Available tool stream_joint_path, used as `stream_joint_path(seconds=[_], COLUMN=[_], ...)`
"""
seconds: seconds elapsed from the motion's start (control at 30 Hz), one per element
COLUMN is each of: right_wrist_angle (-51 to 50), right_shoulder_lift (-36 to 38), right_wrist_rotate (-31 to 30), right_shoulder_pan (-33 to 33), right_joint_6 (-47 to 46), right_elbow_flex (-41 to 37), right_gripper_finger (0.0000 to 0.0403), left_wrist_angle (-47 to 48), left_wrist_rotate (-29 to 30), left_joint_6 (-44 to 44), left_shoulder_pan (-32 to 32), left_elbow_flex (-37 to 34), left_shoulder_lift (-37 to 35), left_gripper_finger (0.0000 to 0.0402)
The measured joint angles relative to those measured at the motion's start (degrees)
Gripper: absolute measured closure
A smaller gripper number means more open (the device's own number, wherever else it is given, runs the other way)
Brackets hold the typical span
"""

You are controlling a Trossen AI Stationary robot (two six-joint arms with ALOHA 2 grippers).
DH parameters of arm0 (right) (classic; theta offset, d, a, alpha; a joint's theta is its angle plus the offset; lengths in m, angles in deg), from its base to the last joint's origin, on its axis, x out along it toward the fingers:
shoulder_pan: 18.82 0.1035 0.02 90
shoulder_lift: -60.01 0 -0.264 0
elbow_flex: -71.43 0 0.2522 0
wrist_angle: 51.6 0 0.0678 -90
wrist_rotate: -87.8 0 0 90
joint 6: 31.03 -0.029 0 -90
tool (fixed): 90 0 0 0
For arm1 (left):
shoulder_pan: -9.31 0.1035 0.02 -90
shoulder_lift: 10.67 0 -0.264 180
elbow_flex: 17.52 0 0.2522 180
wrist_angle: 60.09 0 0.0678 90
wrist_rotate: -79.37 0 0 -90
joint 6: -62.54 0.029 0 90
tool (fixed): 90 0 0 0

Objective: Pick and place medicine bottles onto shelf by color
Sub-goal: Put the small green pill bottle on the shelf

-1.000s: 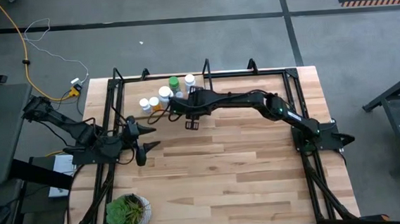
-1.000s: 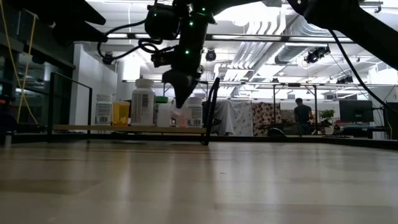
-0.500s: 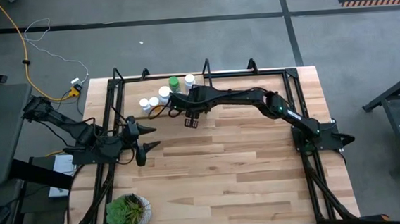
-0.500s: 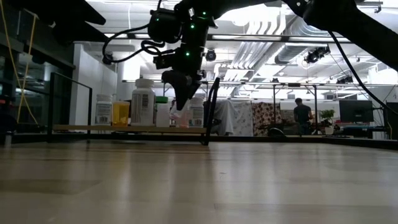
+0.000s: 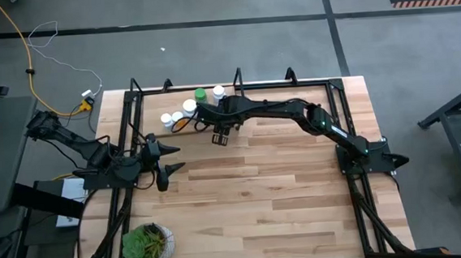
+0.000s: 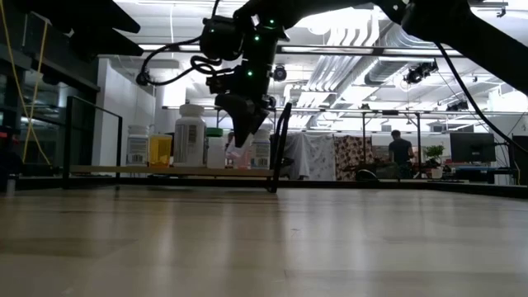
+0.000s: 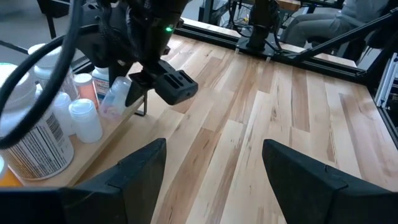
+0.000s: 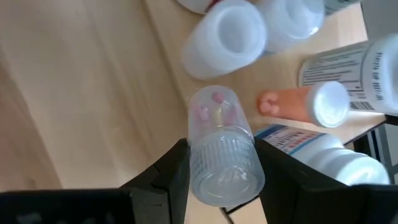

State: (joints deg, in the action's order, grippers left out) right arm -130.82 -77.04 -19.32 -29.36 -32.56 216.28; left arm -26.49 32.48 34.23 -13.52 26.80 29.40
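Note:
My right gripper (image 5: 218, 132) hangs over the front edge of the shelf (image 5: 183, 129) at the table's far left, shut on a small clear medicine bottle (image 8: 221, 146) with pink pills in it. That bottle also shows in the left wrist view (image 7: 115, 99) and the low view (image 6: 239, 153). On the shelf plank (image 6: 165, 171) stand several more bottles: white ones (image 5: 167, 119) (image 5: 190, 107), a green one (image 5: 200, 94) and an orange one (image 8: 292, 106). My left gripper (image 7: 214, 168) waits open above the table's left side. My right gripper pinches the clear bottle at its ribbed cap end (image 8: 222, 163) between its two fingers (image 8: 169, 174). The fingers slant steeply down and lie along the bottle. The bottle is lifted clear, tilted, its cap toward the wrist and its bottom pointing down at the shelf.
A potted green plant (image 5: 147, 242) stands at the table's near left corner. Black upright posts (image 6: 280, 144) and rods frame the shelf. A large labelled white bottle (image 7: 31, 143) stands close beside the held one. Bare wooden tabletop (image 5: 267, 191) stretches across the middle and right.
My right arm has swung a little toward the far edge, and its gripper has rolled slightly at the wrist. The clear bottle has stayed in its fingers above the shelf's front edge.

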Motion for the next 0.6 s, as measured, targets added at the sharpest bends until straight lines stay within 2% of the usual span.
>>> stream_joint_path(seconds=[0.43, 0.6], right_wrist_angle=[-0.06, -0.03], right_shoulder_lift=[0.00, 0.02], right_wrist_rotate=[2.79, 2.72], right_shoulder_pan=[-1.13, -1.09], right_joint_6=[-1.50, -1.50], right_elbow_flex=[0.00, -0.01], right_gripper_finger=[0.0265, 0.0228], left_wrist_angle=[0.00, 0.00], left_wrist_rotate=[-0.02, -0.02], left_joint_6=[0.00, 0.00], left_shoulder_pan=[0.00, 0.01], left_elbow_flex=[0.00, 0.00], left_shoulder_lift=[0.00, 0.00], left_gripper_finger=[0.0145, 0.0145])
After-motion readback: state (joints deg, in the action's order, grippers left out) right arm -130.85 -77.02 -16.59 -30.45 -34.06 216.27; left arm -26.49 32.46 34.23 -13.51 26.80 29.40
